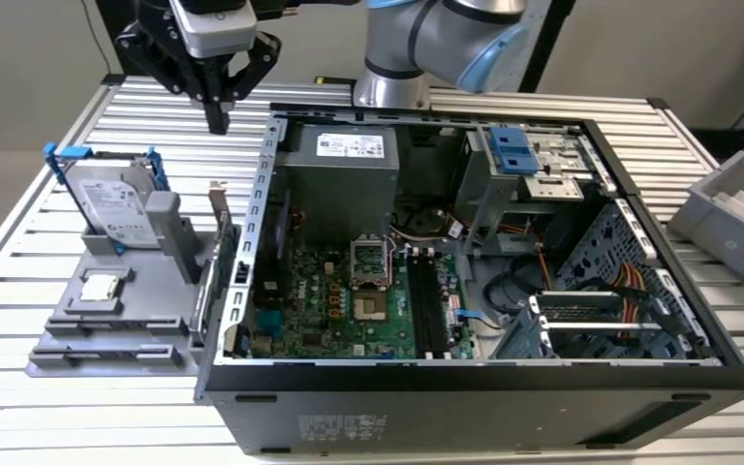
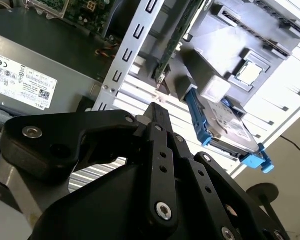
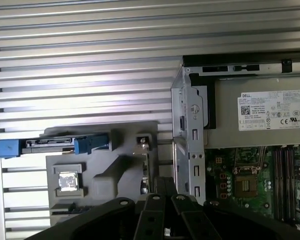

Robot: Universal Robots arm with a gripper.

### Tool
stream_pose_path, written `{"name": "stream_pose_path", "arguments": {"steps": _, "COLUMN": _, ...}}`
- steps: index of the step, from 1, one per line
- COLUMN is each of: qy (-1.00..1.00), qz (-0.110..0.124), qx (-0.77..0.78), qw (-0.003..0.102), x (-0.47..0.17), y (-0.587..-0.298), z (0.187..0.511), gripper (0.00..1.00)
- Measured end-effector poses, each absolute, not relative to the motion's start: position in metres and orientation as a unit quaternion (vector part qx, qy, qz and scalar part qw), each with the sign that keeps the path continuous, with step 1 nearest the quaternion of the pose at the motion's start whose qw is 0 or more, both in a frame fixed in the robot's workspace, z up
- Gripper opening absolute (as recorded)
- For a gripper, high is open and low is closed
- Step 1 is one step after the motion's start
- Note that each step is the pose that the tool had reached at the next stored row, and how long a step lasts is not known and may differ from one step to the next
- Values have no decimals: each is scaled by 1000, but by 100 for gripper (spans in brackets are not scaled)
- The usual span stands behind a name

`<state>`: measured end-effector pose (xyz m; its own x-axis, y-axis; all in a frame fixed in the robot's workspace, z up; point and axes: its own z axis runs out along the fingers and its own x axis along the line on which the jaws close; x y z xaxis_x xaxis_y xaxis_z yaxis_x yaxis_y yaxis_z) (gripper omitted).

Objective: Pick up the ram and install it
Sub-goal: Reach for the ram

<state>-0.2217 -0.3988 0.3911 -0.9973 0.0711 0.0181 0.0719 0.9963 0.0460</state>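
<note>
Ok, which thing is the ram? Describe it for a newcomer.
On the exterior view's left of the open computer case sits a grey holder. The ram stands on edge at the holder's end nearest the camera. Unlike the silver hard drive with blue brackets and the small square CPU chip, it is a long, thin, dark green board.

Ram, edge-on.
At holder's end away from hard drive, chips not discernible.

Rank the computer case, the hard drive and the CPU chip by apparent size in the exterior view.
1. computer case
2. hard drive
3. CPU chip, which lies close by the drive, so nearness to the camera doesn't affect the order.
</note>
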Motion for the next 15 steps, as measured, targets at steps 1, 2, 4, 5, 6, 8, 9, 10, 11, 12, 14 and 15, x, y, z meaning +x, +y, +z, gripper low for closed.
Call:
{"name": "stream_pose_path", "arguments": {"steps": 1, "qy": -999, "qz": -23, "qx": -36, "qw": 8, "x": -223, "y": -399, "z": 391, "gripper": 0}}
{"name": "stream_pose_path", "arguments": {"steps": 2, "qy": -999, "qz": -23, "qx": -36, "qw": 9, "x": -224, "y": -399, "z": 391, "gripper": 0}}
{"name": "stream_pose_path", "arguments": {"steps": 4, "qy": -999, "qz": -23, "qx": -36, "qw": 9, "x": -226, "y": -399, "z": 391, "gripper": 0}}
{"name": "stream_pose_path", "arguments": {"steps": 5, "qy": -999, "qz": -23, "qx": -36, "qw": 10, "x": -227, "y": -399, "z": 391, "gripper": 0}}
{"name": "stream_pose_path", "arguments": {"steps": 6, "qy": -999, "qz": -23, "qx": -36, "qw": 10, "x": -228, "y": -399, "z": 391, "gripper": 0}}
{"name": "stream_pose_path", "arguments": {"steps": 8, "qy": -999, "qz": -23, "qx": -36, "qw": 11, "x": -230, "y": -399, "z": 391, "gripper": 0}}
{"name": "stream_pose_path", "arguments": {"steps": 9, "qy": -999, "qz": -23, "qx": -36, "qw": 11, "x": -231, "y": -399, "z": 391, "gripper": 0}}
{"name": "stream_pose_path", "arguments": {"steps": 10, "qy": -999, "qz": -23, "qx": -36, "qw": 12, "x": -231, "y": -399, "z": 391, "gripper": 0}}
{"name": "stream_pose_path", "arguments": {"steps": 11, "qy": -999, "qz": -23, "qx": -36, "qw": 12, "x": -232, "y": -399, "z": 391, "gripper": 0}}
{"name": "stream_pose_path", "arguments": {"steps": 12, "qy": -999, "qz": -23, "qx": -36, "qw": 12, "x": -233, "y": -399, "z": 391, "gripper": 0}}
{"name": "stream_pose_path", "arguments": {"steps": 14, "qy": -999, "qz": -23, "qx": -36, "qw": 13, "x": -234, "y": -399, "z": 391, "gripper": 0}}
{"name": "stream_pose_path", "arguments": {"steps": 15, "qy": -999, "qz": -23, "qx": -36, "qw": 14, "x": -235, "y": -399, "z": 391, "gripper": 0}}
